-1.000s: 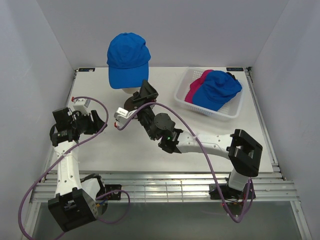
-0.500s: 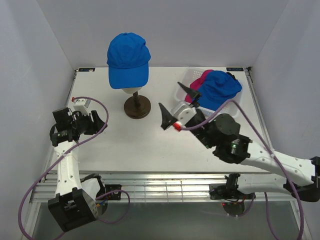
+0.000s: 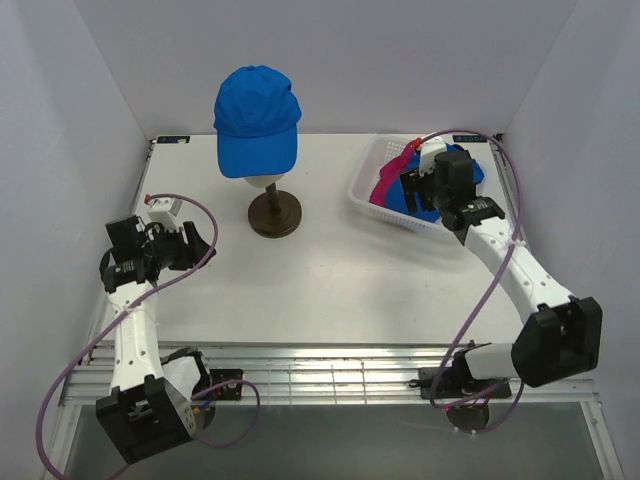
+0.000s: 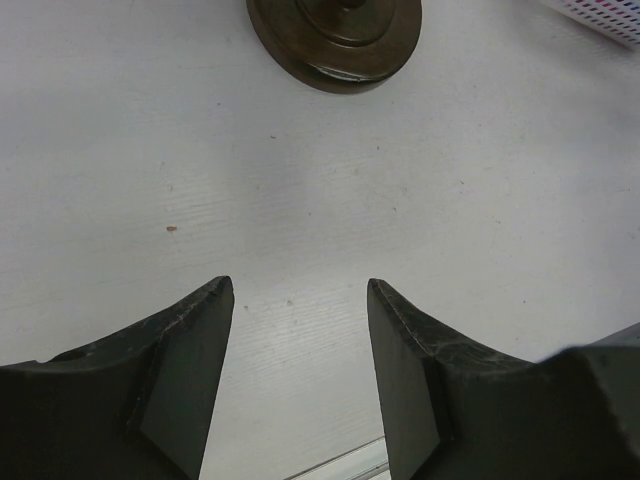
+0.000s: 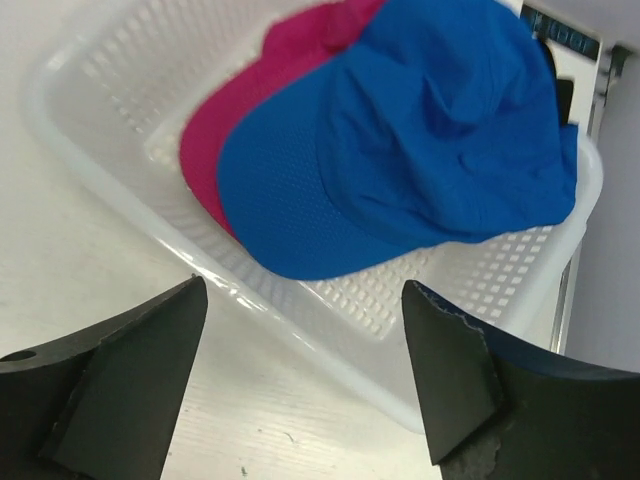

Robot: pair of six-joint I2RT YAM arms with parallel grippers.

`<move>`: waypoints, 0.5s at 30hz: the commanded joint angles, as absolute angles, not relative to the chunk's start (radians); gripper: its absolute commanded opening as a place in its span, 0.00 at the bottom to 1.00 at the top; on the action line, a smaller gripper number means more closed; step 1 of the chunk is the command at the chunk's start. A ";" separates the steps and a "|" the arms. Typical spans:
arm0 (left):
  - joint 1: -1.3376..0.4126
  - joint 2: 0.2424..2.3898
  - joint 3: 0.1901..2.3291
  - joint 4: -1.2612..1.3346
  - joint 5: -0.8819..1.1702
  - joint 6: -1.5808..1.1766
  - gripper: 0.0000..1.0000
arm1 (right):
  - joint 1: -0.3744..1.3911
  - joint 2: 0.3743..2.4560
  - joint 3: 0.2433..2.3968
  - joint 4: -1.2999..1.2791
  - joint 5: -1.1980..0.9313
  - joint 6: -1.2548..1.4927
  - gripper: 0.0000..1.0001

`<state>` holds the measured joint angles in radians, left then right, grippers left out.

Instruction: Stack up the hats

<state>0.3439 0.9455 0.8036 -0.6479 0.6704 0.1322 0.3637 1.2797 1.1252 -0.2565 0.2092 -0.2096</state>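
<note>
The right gripper (image 5: 303, 300) stands released, jaws wide with nothing between them. It hangs over the white mesh basket (image 5: 330, 330) at the far right of the table (image 3: 330, 290). A blue cap (image 5: 420, 130) lies in that basket ahead of the fingertips, brim nearest the jaws, resting on a magenta cap (image 5: 265, 95). Neither cap touches the jaws. Whether the magenta fabric is one cap or two cannot be told.

The left gripper (image 4: 298, 300) is likewise released over the table at the near left, well apart from every cap.

A second blue cap (image 3: 257, 118) sits on the mannequin head (image 3: 262, 182), whose dark round stand (image 3: 275, 215) is left of centre. Only the overhead view shows this cap; the left wrist view catches just the stand. The right wrist and overhead views both show the overlap in the basket, which the arm partly covers from above.
</note>
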 commanded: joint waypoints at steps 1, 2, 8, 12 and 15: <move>0.341 0.942 0.836 -0.653 0.698 0.147 0.67 | 0.289 1.357 1.207 -0.293 0.140 -0.110 0.85; 0.339 0.942 0.838 -0.653 0.698 0.147 0.67 | 0.273 1.418 1.218 -0.281 0.140 -0.113 0.86; 0.341 0.946 0.838 -0.653 0.696 0.149 0.67 | 0.176 1.604 1.367 -0.222 0.016 -0.198 0.89; 0.341 0.954 0.839 -0.657 0.692 0.149 0.67 | 0.152 1.670 1.394 -0.178 0.015 -0.251 0.89; 0.341 0.963 0.842 -0.657 0.692 0.149 0.66 | 0.144 1.719 1.419 -0.176 0.011 -0.294 0.89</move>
